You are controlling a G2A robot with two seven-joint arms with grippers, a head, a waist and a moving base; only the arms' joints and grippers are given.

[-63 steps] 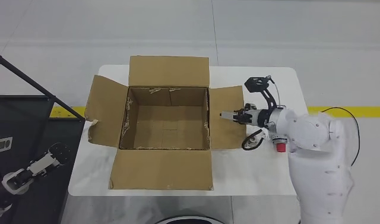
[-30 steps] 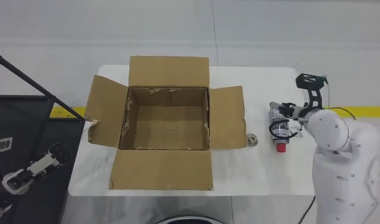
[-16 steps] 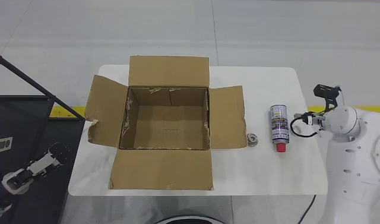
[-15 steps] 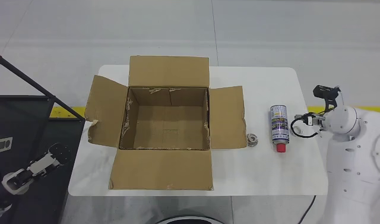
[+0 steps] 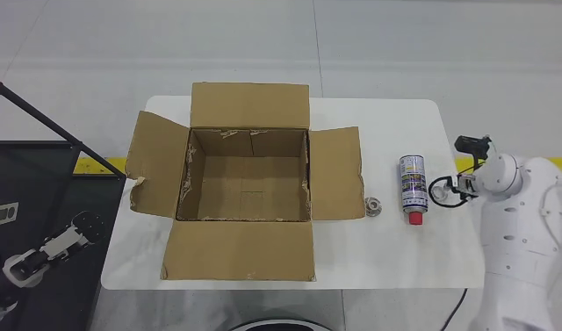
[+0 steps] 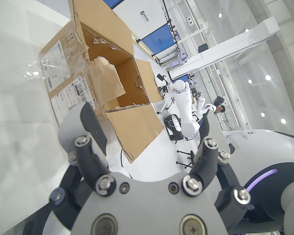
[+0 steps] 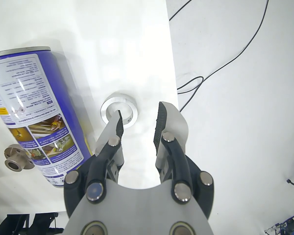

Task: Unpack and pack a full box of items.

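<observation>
Box: stands at the middle of the bench, open at the top. All four flaps are folded outward and lie flat or nearly so. The cardboard floor shows in full. Torn paper and tape remnants run along the inner rim. In the left wrist view, printed labels sit on one outer wall.

Spray can: lies on its side on the bench, right of the box and clear of its right flap. Its long axis runs roughly parallel to that flap, red cap toward the near edge.

Flanged metal bushing: rests on the bench between the box's right flap and the can, just beside the flap's near corner.

Metal ring: lies flat on the bench on the side of the can away from the box, near the bench's right edge.

Right gripper: positioned beyond the can from the box, at the bench's right edge. Jaws parted to a moderate width, nothing between them. One fingertip shows over the ring's bore; contact cannot be confirmed.

Left gripper: off the bench, well to the left of the box and above bench height, pointing toward the box's left side. Jaws spread wide, nothing held.

Black cable: trails across the floor past the bench's right edge.
</observation>
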